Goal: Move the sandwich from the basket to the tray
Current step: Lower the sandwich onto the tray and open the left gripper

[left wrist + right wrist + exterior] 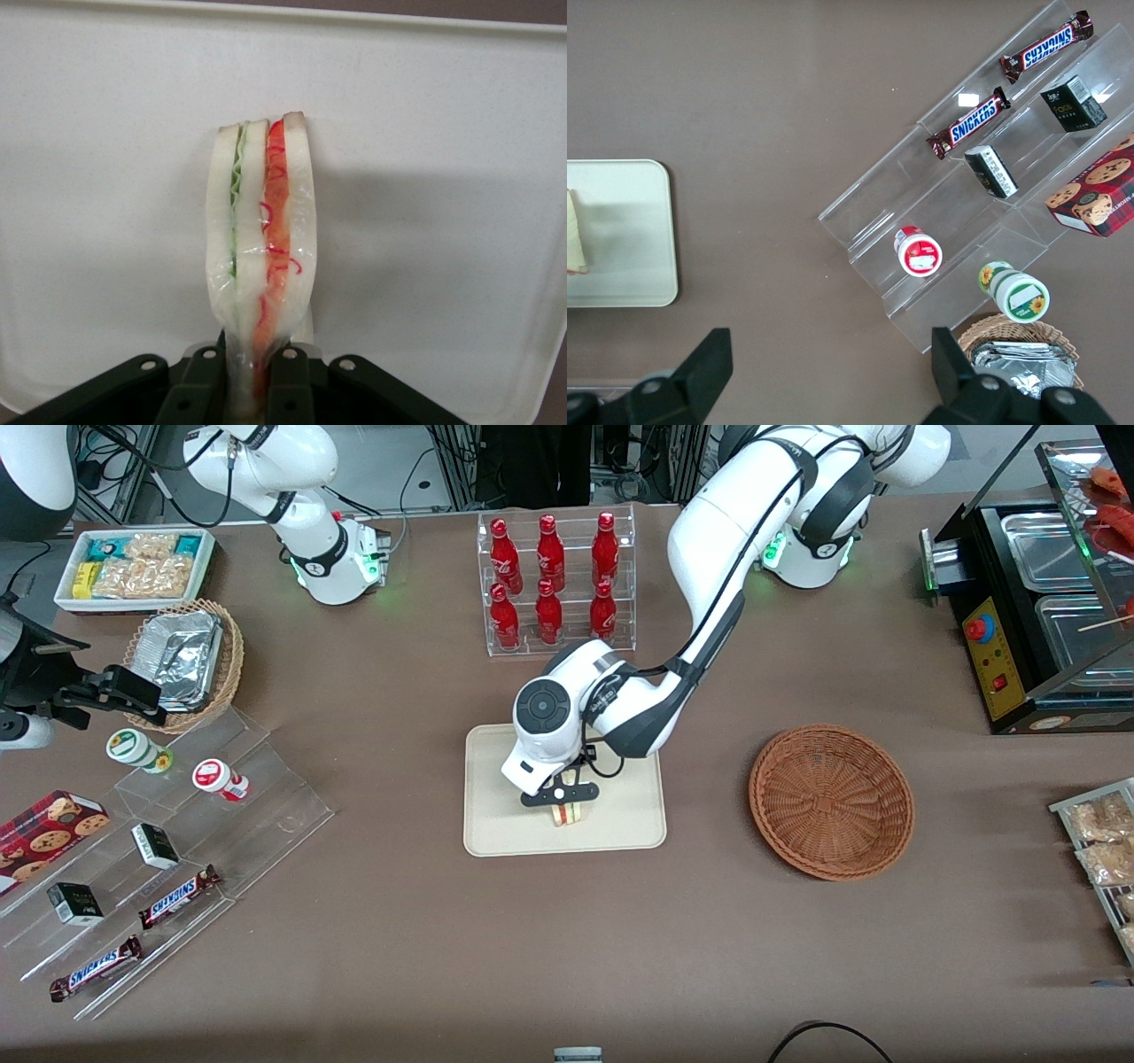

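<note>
sandwich (261, 257) stands on edge over tray (496, 828), hand (567, 802) clamped on it.

A robotics lab staged as a snack shop counter; my two arm bases stand bolted at the edge of a brown-covered table (399, 957), with cables and equipment racks past it; shop stock surrounds me: a clear rack of red bottles (554, 584), stepped acrylic shelves (177, 850) carrying Snickers bars (180, 896), small boxes and cups, a white bin of packaged snacks (133, 567), a tan wicker basket of foil containers (186, 664), and a black food warmer (1036, 602); my gripper (565, 801) hangs above the tray (496, 824).
</note>
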### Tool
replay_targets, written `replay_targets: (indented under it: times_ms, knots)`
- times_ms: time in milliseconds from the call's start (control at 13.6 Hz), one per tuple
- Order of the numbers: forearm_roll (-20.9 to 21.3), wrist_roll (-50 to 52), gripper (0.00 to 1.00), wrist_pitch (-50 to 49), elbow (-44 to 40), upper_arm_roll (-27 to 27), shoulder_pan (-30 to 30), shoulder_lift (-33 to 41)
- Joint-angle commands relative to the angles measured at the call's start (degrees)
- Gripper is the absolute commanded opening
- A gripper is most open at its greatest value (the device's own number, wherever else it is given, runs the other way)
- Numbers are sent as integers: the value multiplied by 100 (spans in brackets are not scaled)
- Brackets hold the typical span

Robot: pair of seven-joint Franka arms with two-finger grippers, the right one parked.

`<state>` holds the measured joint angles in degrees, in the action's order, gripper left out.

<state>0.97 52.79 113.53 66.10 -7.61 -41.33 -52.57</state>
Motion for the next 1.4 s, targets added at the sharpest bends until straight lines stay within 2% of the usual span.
replay_targets:
  times_ms: [0,221,738,959,1328]
  knots:
    - [17,109,99,20,-150,49,-86,-69]
    - [17,109,100,-59,-185,58,-77,36]
    - [8,-190,100,-753,-221,67,-24,861]
    - [61,-706,100,-1166,-212,102,10,1196]
    - [79,-1332,100,-1859,-142,93,729,1626]
